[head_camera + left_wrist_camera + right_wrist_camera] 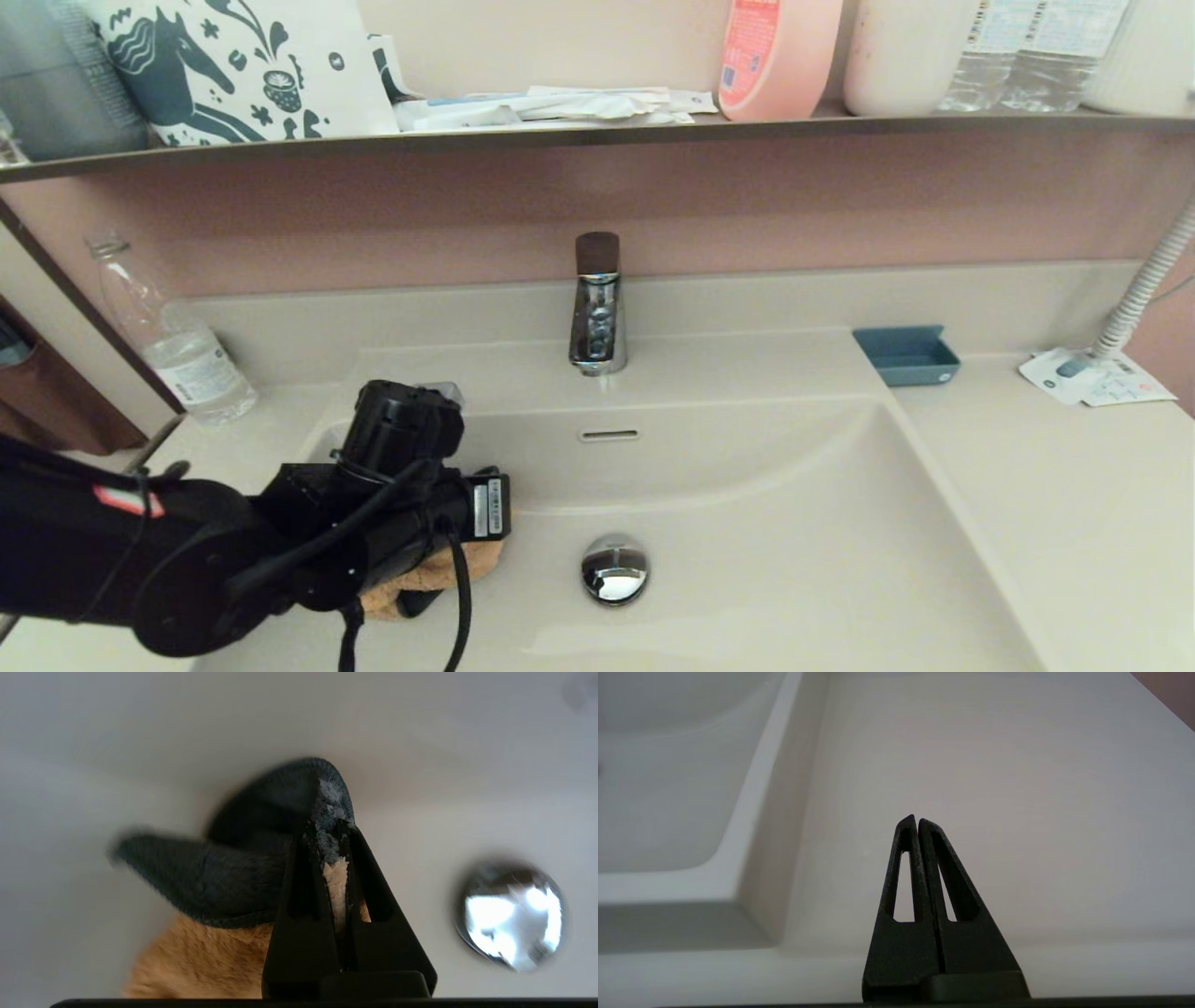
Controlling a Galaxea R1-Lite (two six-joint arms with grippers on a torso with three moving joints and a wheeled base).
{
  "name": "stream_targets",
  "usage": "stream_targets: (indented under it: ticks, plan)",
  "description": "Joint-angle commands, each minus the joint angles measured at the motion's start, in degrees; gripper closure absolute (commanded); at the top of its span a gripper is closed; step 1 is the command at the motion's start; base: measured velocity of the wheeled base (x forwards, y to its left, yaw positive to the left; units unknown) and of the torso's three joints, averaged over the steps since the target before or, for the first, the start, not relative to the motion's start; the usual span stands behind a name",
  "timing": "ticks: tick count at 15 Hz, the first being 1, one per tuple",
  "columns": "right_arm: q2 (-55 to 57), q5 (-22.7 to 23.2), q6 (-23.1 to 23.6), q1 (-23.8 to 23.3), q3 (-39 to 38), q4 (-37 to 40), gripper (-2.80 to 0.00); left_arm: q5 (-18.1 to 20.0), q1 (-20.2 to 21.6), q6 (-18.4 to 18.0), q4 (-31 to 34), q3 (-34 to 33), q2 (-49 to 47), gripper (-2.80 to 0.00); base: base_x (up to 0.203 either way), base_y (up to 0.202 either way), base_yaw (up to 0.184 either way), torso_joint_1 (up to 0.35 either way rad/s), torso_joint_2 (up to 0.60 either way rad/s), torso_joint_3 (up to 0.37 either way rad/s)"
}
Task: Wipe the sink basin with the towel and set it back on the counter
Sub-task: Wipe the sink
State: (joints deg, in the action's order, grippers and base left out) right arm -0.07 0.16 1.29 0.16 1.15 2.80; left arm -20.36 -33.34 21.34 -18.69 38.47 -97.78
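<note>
Orange-tan terry is what the left claw pinches: its two black fingers are pressed together on a fold of the towel, with cream pile showing in the slit between them. The cloth has a darker, grey-blue face or border that bulges out beyond the fingertips. In the head view the towel lies under the left claw, low in the sink basin, on its floor toward the robot's left and just beside the round chrome drain plug without covering it.

The grip is taken on a bunched edge, not on the flat of the cloth, which I judge lets the loose bulk trail and press against the basin as the arm sweeps. The arm reaches in from the left rim and slopes downward, so the towel sits between claw and basin floor. Blur on the cloth in the left wrist view suggests a wiping stroke under way.

As for its lie, the towel is crumpled and has no crisp axis; its longer spread seems to run roughly across the basin, from the left wall toward the drain plug, with the pinched fold pointing away from the wrist.

Meanwhile the right claw hangs parked over the desk to the right of the basin, fingers pressed together on nothing.
</note>
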Motion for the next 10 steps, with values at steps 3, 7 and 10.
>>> stream_targets:
  ticks: [3,7,10]
  plan:
    - [0.07,0.02,0.03,0.02,0.00,0.01,0.00,-2.61,-7.76,4.88,2.43,0.25,-3.25,0.00,0.000,0.000,0.000,0.000,0.00,0.000]
    - [0.07,0.02,0.03,0.02,0.00,0.01,0.00,-4.55,-10.71,6.79,2.90,3.38,-8.24,0.00,0.000,0.000,0.000,0.000,0.00,0.000]
    - [0.07,0.02,0.03,0.02,0.00,0.01,0.00,-4.75,-13.31,6.89,7.75,11.34,-10.06,0.00,0.000,0.000,0.000,0.000,0.00,0.000]
